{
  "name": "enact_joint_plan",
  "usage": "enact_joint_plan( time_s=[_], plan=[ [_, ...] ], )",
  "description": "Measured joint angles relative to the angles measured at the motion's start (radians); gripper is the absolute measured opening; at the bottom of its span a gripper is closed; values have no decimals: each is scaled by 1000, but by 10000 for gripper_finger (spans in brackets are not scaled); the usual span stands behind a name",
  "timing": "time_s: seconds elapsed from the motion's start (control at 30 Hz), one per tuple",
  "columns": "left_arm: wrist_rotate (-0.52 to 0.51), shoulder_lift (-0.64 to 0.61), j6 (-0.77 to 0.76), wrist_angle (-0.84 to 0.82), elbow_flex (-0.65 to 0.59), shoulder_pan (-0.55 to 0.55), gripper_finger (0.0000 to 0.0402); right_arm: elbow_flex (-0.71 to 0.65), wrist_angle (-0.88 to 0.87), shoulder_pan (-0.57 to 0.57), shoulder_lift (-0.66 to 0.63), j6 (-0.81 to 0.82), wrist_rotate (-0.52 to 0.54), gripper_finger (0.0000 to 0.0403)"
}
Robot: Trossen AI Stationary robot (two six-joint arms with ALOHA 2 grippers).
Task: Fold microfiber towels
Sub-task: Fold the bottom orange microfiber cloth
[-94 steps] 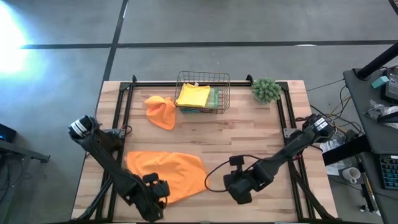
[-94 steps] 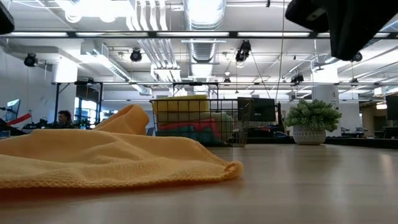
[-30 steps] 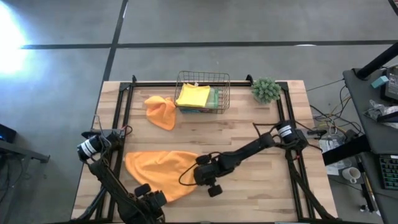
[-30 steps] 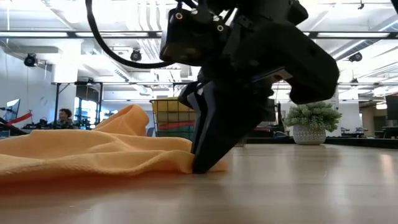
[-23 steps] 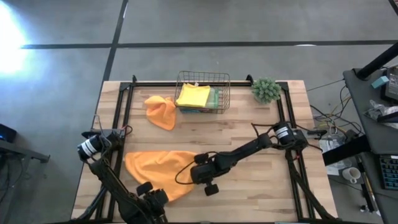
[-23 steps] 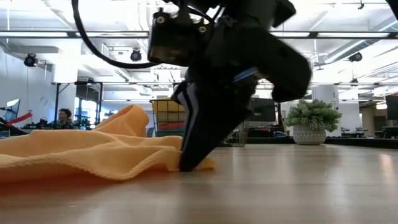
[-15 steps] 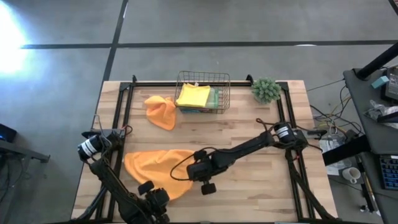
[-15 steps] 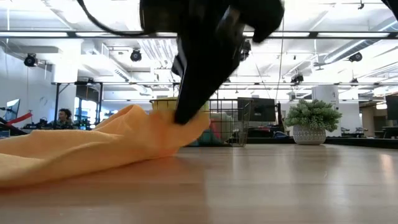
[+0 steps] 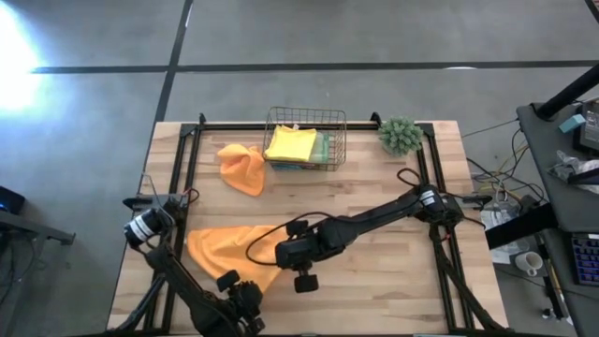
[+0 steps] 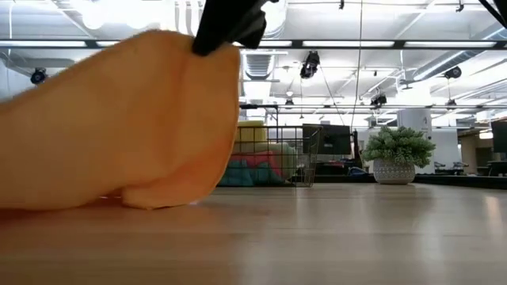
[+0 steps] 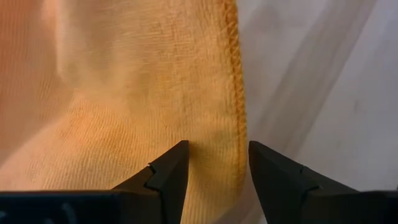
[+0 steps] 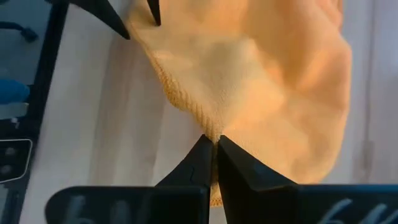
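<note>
my right pincer point(image 12: 213, 144) lifts the orange towel point(image 9: 225, 255) by a thin hem pinch that could slip; left pincer point(image 11: 214, 163) part open

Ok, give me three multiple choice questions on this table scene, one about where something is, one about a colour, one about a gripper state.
1. Where is the small plant?
A. far right corner of the table
B. inside the basket
C. near left corner

2. What colour is the towel on top in the basket?
A. pink
B. yellow
C. white

3. The right gripper is:
A. open above the basket
B. shut on the orange towel
C. holding the plant

Answers: 1 A, it stands beside the basket. 2 B, yellow towel shows on top. 3 B, fingers pinch the hem.
</note>
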Motion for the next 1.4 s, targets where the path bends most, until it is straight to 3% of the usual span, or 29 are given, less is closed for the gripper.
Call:
enact_joint_plan(
  time_s=[0.17, 0.47, 0.9, 1.07, 1.4],
  plan=[
    [-9, 1, 0, -3, 0, 12, 152, 36, -64, 0, 0, 18, 41, 9],
    [-149, 2, 2, -80, 0, 20, 152, 107, -121, 9, 0, 69, 44, 9],
    [-108, 2, 3, -99, -1, 39, 149, 115, -153, 19, -5, 65, 46, 9],
    [-45, 2, 0, -175, -2, 38, 104, 119, -198, 21, -35, 64, 49, 9],
    [-44, -8, -28, -265, -2, 52, 16, 119, -196, 26, -123, 77, 71, 8]
  ],
)
